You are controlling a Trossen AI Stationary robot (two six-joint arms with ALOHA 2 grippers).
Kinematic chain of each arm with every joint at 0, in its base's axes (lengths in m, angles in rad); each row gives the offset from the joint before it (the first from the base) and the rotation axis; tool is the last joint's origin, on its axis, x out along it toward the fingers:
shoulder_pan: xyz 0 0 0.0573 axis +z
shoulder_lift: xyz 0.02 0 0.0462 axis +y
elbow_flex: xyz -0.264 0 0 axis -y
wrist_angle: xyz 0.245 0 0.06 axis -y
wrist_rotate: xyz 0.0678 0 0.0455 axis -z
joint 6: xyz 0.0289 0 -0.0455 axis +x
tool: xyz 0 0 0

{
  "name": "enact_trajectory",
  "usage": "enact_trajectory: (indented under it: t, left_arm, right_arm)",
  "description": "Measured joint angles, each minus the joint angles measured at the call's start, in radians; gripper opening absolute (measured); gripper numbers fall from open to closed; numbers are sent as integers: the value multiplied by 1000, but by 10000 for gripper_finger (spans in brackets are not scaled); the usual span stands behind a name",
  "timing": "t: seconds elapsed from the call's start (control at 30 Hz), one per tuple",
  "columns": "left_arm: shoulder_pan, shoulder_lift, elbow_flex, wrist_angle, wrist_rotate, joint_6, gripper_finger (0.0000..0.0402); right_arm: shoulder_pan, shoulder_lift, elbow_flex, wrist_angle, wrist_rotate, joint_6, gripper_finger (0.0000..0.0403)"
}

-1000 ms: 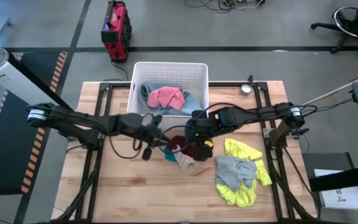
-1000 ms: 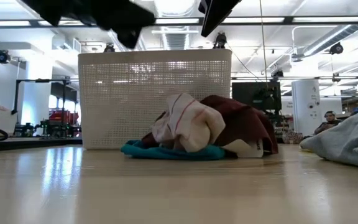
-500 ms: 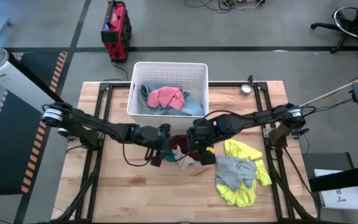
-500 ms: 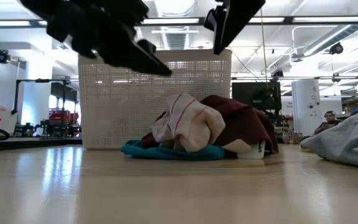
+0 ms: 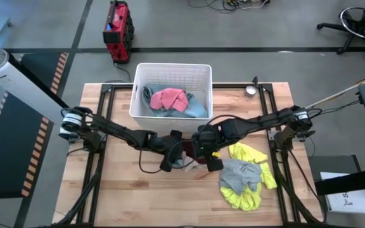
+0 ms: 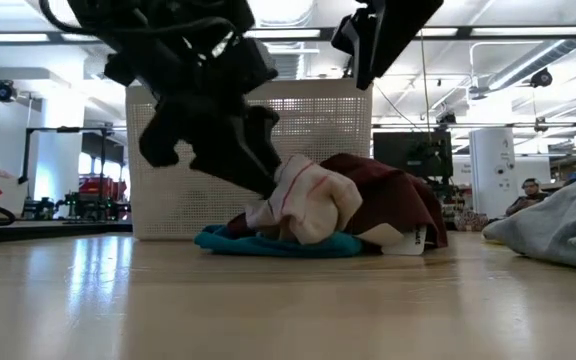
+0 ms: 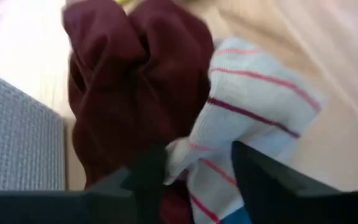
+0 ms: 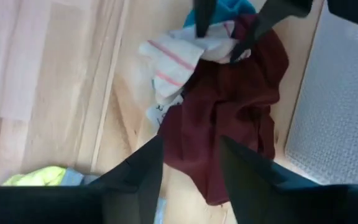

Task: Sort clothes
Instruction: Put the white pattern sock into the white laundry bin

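A small pile lies on the table in front of the white basket (image 5: 173, 65): a maroon garment (image 8: 229, 124), a white garment with red stripes (image 7: 253, 106) and a teal garment (image 6: 268, 243) underneath. My left gripper (image 7: 197, 155) is open and low at the pile's left side, with one finger on each side of the striped garment's upper fold. It also shows in the low view (image 6: 258, 175). My right gripper (image 8: 191, 143) is open and empty. It hangs well above the maroon garment, as the low view (image 6: 373, 45) shows. My left gripper comes at the striped garment's upper fold (image 7: 197, 134) slanting down from the table's left. Its open fingers (image 7: 148, 177) stand on either side of the fold. I cannot tell whether they touch the cloth. The garment lies on the pile.
The basket holds a pink garment (image 5: 170, 98) and light blue cloth (image 5: 195, 109). A bright yellow garment (image 5: 249, 155) with a grey one (image 5: 238, 174) on it lies at the right of the pile. A small round metal thing (image 5: 251, 90) sits at the far right.
My left gripper has gone toward the table's right edge and down, from well above the table to the pile's left side. My right gripper has gone a little toward the near edge and stays high. The pile has not moved.
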Motion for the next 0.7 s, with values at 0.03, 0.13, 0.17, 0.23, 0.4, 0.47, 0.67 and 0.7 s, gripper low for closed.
enact_trajectory:
  t: [0.03, 0.13, 0.17, 0.23, 0.4, 0.47, 0.67, 0.7]
  left_arm:
    - [0, 5, 0, -3, -13, 4, 140]
    - [0, 6, 0, 0, -59, 4, 63]
    - [0, 1, 0, -4, -72, -3, 35]
    - [0, -20, 0, -16, -76, -37, 11]
    - [-7, -126, 0, -38, -78, -76, 4]
    - [-9, -177, 0, -34, -69, -87, 2]
    - [-11, -352, 4, -34, -69, -106, 1]
    - [-10, -379, 5, -34, -69, -109, 1]
  right_arm:
    - [4, 0, -10, 0, 2, -6, 122]
    - [17, -8, -75, 22, 17, -31, 72]
    - [20, -19, -110, 45, 29, -37, 52]
    - [21, -52, -192, 138, 28, -47, 16]
    - [20, -183, -395, 325, 28, -1, 8]
    - [21, -251, -472, 413, 29, 23, 2]
    - [21, -443, -690, 686, 31, 74, 1]
    - [21, -467, -718, 720, 31, 80, 1]
